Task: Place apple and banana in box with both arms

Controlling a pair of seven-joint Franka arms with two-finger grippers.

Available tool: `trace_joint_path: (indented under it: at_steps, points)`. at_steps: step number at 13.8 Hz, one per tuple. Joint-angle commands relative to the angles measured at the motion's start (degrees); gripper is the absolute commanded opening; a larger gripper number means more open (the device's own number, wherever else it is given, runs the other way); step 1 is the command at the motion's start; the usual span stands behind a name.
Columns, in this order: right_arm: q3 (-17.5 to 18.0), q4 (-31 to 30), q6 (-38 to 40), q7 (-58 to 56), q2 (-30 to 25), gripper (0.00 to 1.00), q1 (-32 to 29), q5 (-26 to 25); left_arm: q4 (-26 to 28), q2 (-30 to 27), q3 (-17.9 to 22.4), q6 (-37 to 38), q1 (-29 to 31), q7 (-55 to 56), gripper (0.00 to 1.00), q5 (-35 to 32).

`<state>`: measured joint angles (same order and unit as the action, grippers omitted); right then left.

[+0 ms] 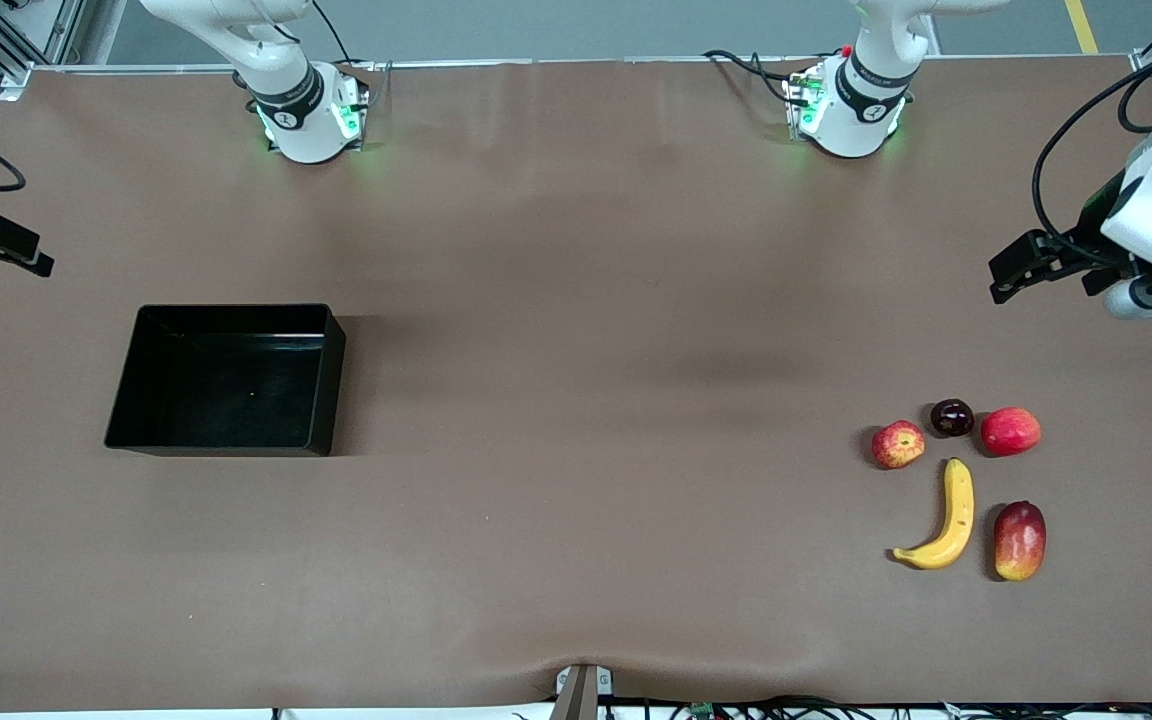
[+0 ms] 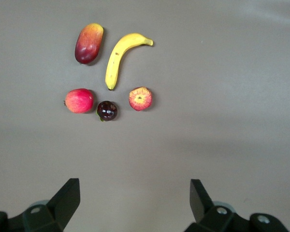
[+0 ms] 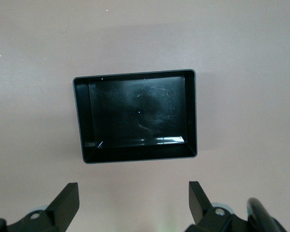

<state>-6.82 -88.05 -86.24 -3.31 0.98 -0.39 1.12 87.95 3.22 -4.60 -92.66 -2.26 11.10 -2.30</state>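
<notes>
both grippers wide open (apple (image 1: pixel 898 444), banana (image 1: pixel 946 520) untouched); box (image 1: pixel 136 400) empty

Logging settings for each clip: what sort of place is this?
Probably a robotics lab bench: two arms bolted along a brown-covered table, cables along its edges, and a staged set of fruit beside an empty black box.

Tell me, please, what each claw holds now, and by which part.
Nothing is held. The left claw and the right claw are both open and empty, above the brown table.
</notes>
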Motion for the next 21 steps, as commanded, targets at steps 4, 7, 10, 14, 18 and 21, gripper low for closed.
trace_joint_path:
  at_steps: [4, 7, 10, 14, 18, 21]
  points:
    - [0.23, 2.27, 0.37, 0.49, 1.92, 1.00, -0.58, -0.15, -1.47, 7.58, 0.38, -7.16, 0.59, -2.31, 1.00, -0.94]
    - [0.23, 2.27, 0.11, 0.58, 2.00, 1.00, -2.76, -0.33, -1.03, 13.99, 0.38, -10.07, 0.41, -2.58, 1.00, -2.88]
    - [0.23, 2.18, -1.39, 0.50, 4.98, 1.00, -6.11, -0.33, 2.73, 17.08, 0.38, -17.88, 1.46, -2.66, 1.00, -2.97]
    - [0.32, 2.18, -6.92, -0.64, 15.69, 1.00, -9.80, -5.86, 5.46, 21.56, 0.38, -24.74, 2.96, -2.66, 1.00, -2.97]
    - [0.41, 2.01, -11.30, -4.08, 19.31, 1.00, -12.53, -4.98, 6.71, 24.90, 0.47, -26.60, 3.66, -2.66, 1.00, -2.97]
    - [0.58, 1.40, -12.55, -4.25, 23.00, 1.00, -13.32, -4.90, 6.71, 26.92, 0.38, -26.69, 3.93, -2.40, 1.00, -2.88]
